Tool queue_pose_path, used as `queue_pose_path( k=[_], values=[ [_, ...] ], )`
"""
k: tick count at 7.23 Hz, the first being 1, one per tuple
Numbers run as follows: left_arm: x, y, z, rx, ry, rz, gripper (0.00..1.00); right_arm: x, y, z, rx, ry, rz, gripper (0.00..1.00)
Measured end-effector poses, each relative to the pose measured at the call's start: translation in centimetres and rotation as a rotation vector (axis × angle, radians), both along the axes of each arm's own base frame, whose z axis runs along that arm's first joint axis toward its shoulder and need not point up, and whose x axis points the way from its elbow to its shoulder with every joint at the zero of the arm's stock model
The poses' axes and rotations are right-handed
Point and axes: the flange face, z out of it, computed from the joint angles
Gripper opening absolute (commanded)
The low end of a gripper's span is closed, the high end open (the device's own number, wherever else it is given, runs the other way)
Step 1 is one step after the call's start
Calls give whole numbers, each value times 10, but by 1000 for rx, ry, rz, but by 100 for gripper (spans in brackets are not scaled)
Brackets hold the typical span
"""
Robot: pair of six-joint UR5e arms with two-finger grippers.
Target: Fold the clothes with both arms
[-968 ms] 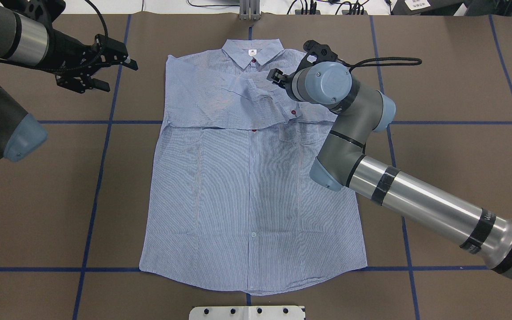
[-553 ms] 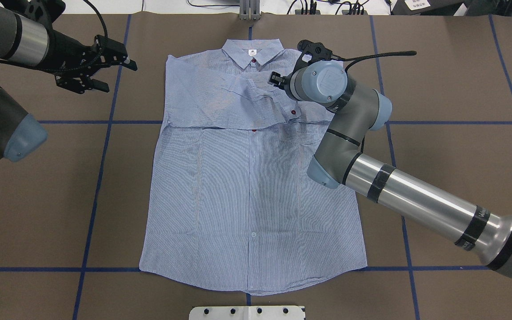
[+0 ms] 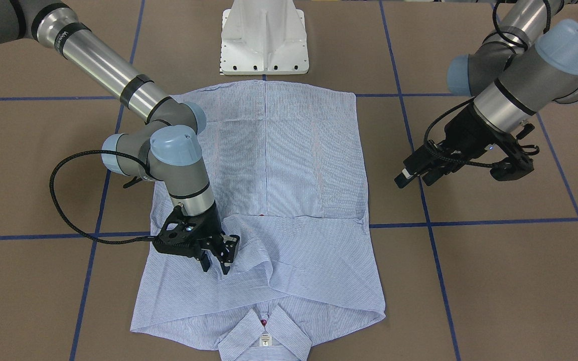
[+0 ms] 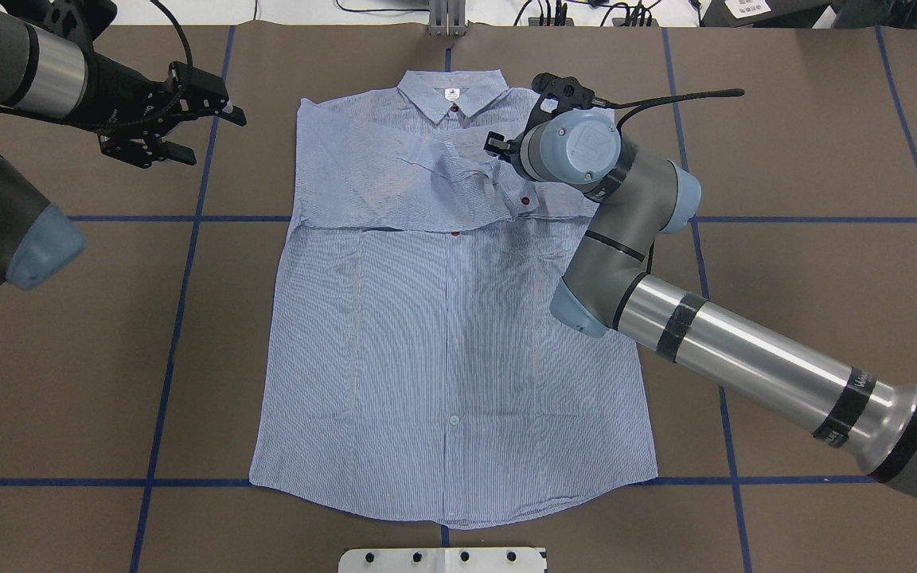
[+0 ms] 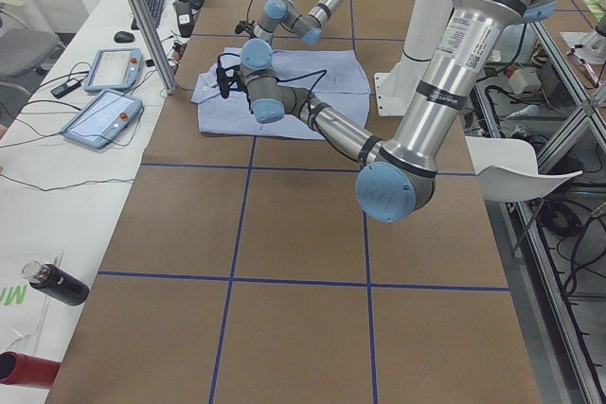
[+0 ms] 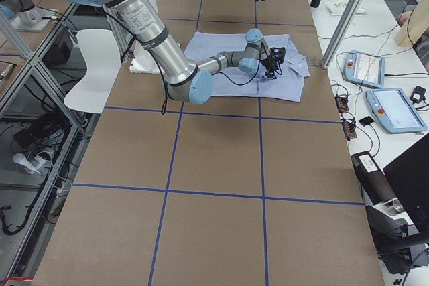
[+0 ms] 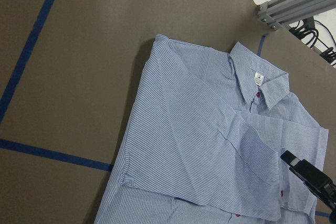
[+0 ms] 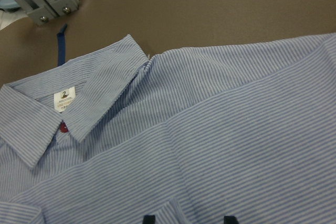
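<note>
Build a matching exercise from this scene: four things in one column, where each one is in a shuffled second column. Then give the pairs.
Things
1. left gripper
2. right gripper
3. neck label
4. pedestal base

Places
A. inside the collar
B. over the folded sleeve
C. just past the hem of the shirt
D. over the bare table, off to the shirt's side

Pairs: 1-D, 2-B, 3-A, 4-C

Brown table (image 4: 825,318), marked off by a grid of blue tape lines (image 4: 825,219). Flat on it, front up, a striped shirt (image 4: 450,358), sleeves folded over the chest, collar away from the white base (image 3: 264,45).
</note>
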Motion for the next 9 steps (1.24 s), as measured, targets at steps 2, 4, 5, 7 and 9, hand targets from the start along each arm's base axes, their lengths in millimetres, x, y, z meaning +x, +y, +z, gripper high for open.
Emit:
queue_pose_path(
  k=[2,4,5,7,9],
  values=[
    [-3,-2,1,0,-2,-3,98,0,1,2,-2,2,-2,0],
    [-4,-2,2,0,-2,-6,98,0,1,5,-4,4,-2,0],
    [-5,-3,2,-1,-2,-7,98,3,-1,4,-3,3,2,0],
    [-6,-3,1,-1,-1,-9,98,29,-18,4,18,12,12,0],
    [-6,-2,0,-3,1,-11,98,60,-18,24,26,23,13,0]
  ],
)
